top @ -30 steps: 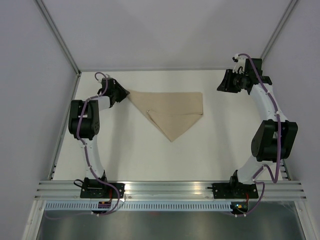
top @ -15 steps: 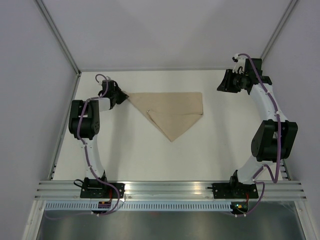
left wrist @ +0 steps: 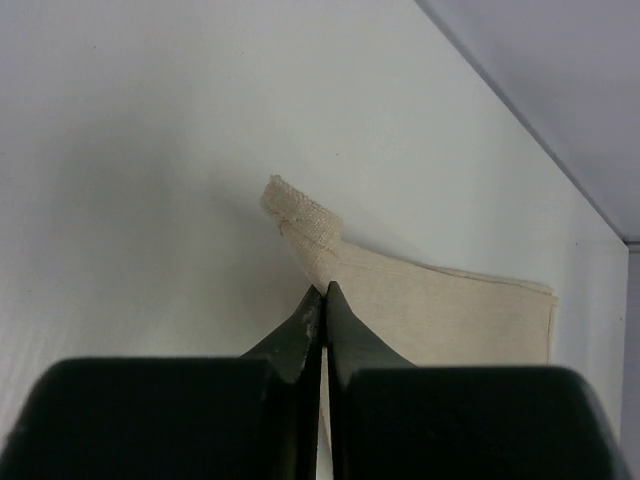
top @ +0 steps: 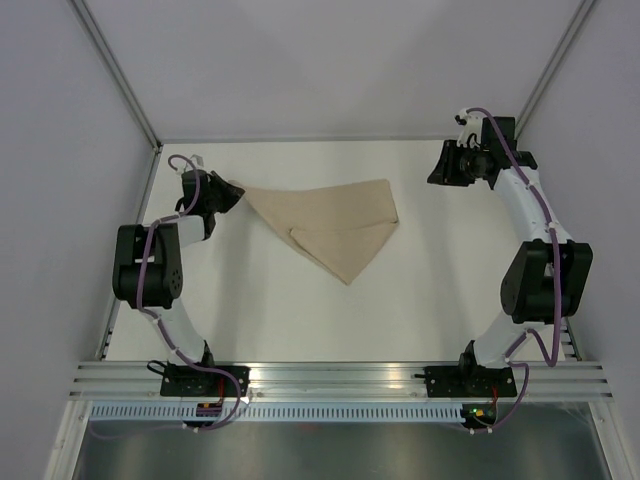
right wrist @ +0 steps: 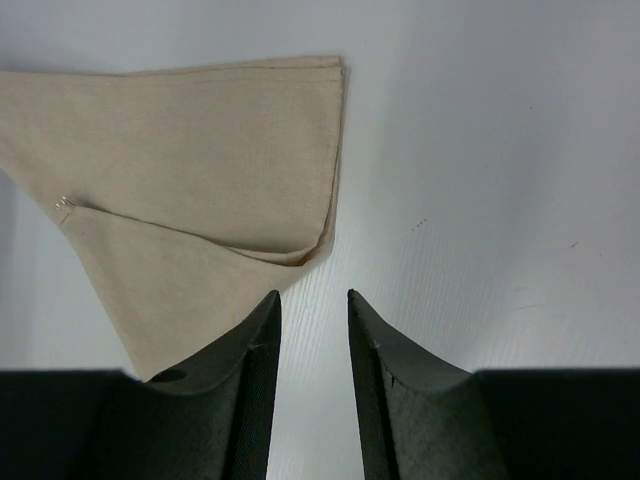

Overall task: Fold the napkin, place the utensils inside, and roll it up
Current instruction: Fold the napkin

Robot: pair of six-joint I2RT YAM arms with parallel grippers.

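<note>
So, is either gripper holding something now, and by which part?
The left gripper is shut on the napkin, pinching it near its left corner. The right gripper is open and holds nothing.

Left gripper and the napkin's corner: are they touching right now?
Touching. The left wrist view shows the left gripper with its tips shut, pinching the edge of the napkin just below its curled corner.
</note>
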